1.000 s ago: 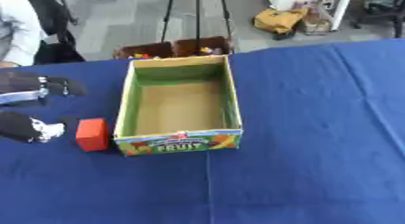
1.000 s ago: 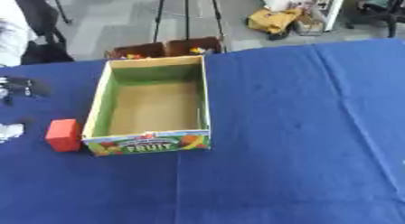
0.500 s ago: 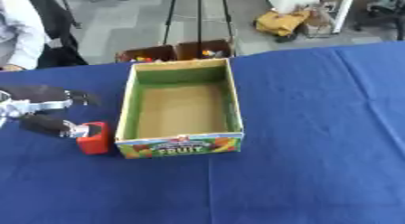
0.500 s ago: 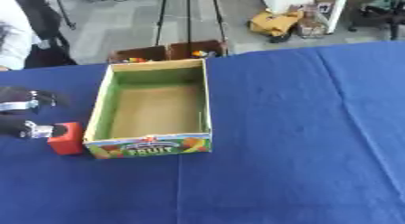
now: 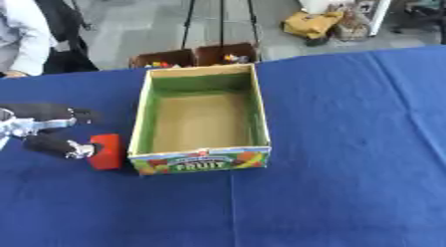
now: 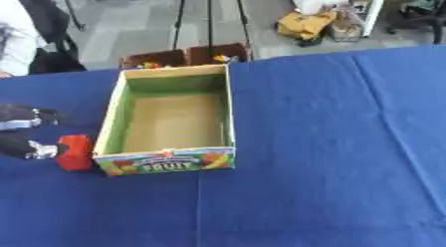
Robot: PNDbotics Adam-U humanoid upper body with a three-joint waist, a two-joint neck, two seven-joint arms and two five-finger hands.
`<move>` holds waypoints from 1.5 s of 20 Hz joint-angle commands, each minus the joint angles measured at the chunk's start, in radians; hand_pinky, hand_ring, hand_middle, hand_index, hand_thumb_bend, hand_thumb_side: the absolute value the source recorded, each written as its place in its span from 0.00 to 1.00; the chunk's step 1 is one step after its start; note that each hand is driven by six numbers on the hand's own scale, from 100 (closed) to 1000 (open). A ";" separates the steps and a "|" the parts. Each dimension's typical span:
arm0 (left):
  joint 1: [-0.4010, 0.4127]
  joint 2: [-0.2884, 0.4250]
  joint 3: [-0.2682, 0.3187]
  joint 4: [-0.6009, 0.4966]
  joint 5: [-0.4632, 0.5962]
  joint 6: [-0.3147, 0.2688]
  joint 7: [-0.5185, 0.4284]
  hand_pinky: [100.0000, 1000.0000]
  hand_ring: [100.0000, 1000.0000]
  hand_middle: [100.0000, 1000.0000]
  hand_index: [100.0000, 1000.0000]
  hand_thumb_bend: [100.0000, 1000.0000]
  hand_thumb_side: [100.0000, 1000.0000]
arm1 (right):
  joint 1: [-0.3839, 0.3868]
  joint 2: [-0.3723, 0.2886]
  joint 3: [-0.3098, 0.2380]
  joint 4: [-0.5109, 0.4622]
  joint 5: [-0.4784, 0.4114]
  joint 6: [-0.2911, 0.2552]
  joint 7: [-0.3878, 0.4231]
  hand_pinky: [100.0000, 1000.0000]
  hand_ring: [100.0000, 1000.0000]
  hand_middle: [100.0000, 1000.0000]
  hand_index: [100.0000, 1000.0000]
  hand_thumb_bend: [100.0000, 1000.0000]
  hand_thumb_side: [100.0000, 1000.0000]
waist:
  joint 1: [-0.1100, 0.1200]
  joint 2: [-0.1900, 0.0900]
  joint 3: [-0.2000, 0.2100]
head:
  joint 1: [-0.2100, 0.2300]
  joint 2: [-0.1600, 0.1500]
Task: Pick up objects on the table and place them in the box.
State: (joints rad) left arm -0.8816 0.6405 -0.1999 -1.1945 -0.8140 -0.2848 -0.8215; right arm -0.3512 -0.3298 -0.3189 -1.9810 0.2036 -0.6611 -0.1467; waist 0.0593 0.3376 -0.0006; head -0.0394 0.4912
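Observation:
A red block lies on the blue tablecloth just left of the box's front left corner. The cardboard box, green inside with a "FRUIT" print on its front, stands in the middle with nothing in it. My left hand comes in from the left edge, open, with one finger touching the block's left side and another spread above it. No part of the hand is curled round the block. My right hand shows in neither view.
Two small brown bins with coloured things stand on the floor behind the table's far edge. A tripod and a yellow bag are farther back. A person stands at the far left. Blue cloth spreads right of the box.
My left hand has moved right, from apart from the red block to touching its left side. The view has shifted slightly.

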 commanded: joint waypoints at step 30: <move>-0.006 -0.011 0.007 0.058 -0.098 -0.166 -0.086 0.49 0.78 1.00 1.00 0.08 0.76 | -0.008 0.000 -0.006 -0.019 -0.019 -0.001 0.023 0.68 0.81 0.52 0.73 0.21 0.94 | 0.012 0.021 -0.017 | 0.006 -0.024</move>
State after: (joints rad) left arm -0.8794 0.6142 -0.1989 -1.1420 -0.9057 -0.3238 -0.7826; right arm -0.3514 -0.3199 -0.3199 -1.9810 0.1914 -0.6614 -0.1252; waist 0.0593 0.3575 -0.0164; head -0.0346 0.4816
